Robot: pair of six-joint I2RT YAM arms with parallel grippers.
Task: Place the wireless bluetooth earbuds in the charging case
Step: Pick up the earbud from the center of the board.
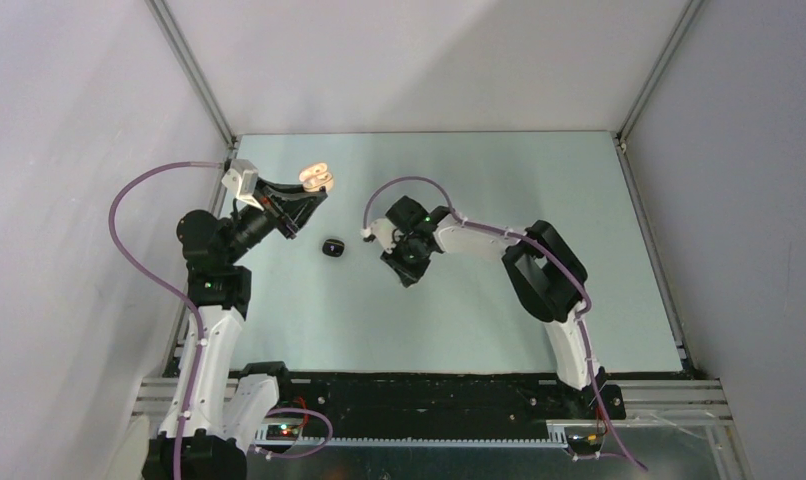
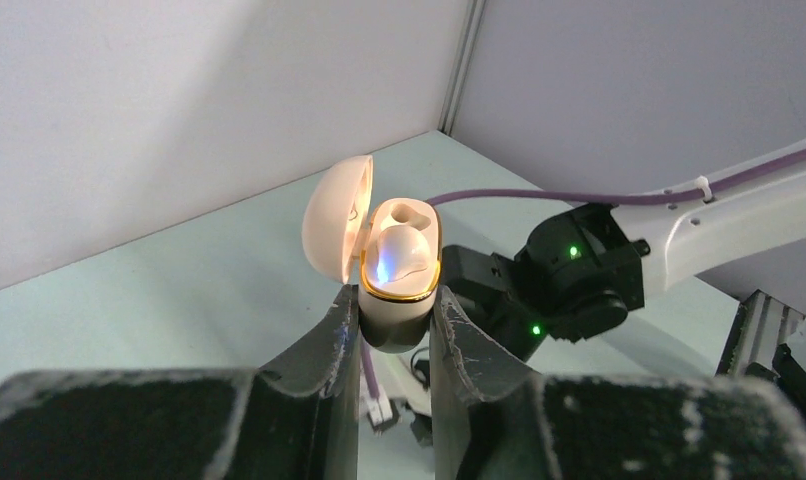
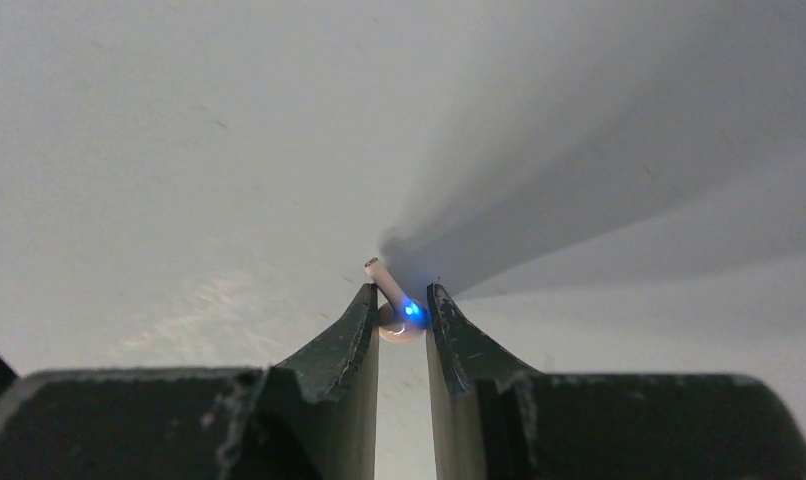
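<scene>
Left gripper point(image 2: 394, 322): clenched on the base of the charging case point(image 2: 399, 285), one dark finger on each side, and it's held up off the table point(image 1: 479, 320) at the far-left side.
Charging case: wide open! The lid point(image 2: 336, 230) swings out to the left and the gold-rimmed mouth faces the left wrist camera.
Seated earbud point(image 2: 399, 252): a pale bud sits in the nearer socket with a blue light glowing at its edge; the socket behind it shows as a hollow.
Right gripper point(image 3: 401, 305): tips closed in on a second bud, touching it on both sides.
Held earbud point(image 3: 397, 318): pale, blue light lit, short stem poking up past the left fingertip. Whether it is clear of the table, cannot tell.
Small dark object point(image 1: 332, 247): lying on the table between the two grippers, too small to identify.
</scene>
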